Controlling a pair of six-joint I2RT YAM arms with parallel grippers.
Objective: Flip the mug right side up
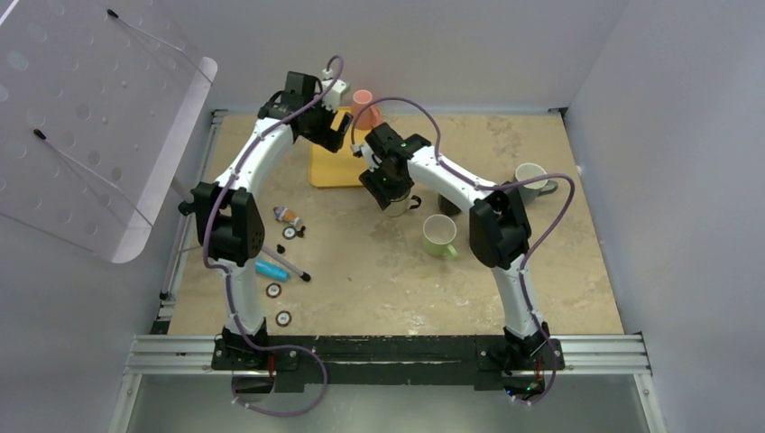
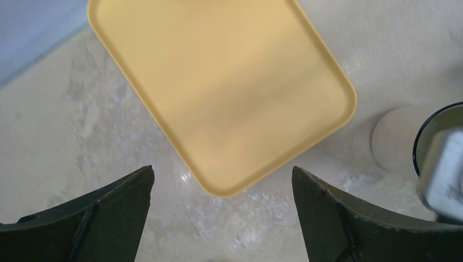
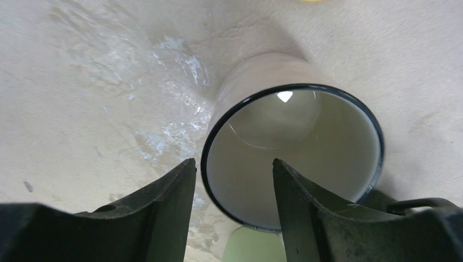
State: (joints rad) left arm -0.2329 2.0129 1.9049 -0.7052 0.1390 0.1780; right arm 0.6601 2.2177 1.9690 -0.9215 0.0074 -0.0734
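A white enamel mug with a black rim (image 3: pixel 295 147) stands mouth up on the table, also seen in the top view (image 1: pixel 398 207). My right gripper (image 3: pixel 233 169) hangs right over it, open. Its jaws straddle the near-left rim: one finger (image 3: pixel 164 207) is outside the wall with a small gap, the other (image 3: pixel 311 213) is inside the mouth. In the top view the right gripper (image 1: pixel 386 185) covers most of the mug. My left gripper (image 2: pixel 223 174) is open and empty above the corner of a yellow tray (image 2: pixel 218 93). The mug's side shows at that view's right edge (image 2: pixel 390 136).
The yellow tray (image 1: pixel 327 167) lies at the back centre, a pink cup (image 1: pixel 364 104) behind it. A green mug (image 1: pixel 439 236) stands close in front of the white mug, a grey mug (image 1: pixel 532 180) at the right. Small items (image 1: pixel 289 224) and a blue tube (image 1: pixel 269 269) lie at the left.
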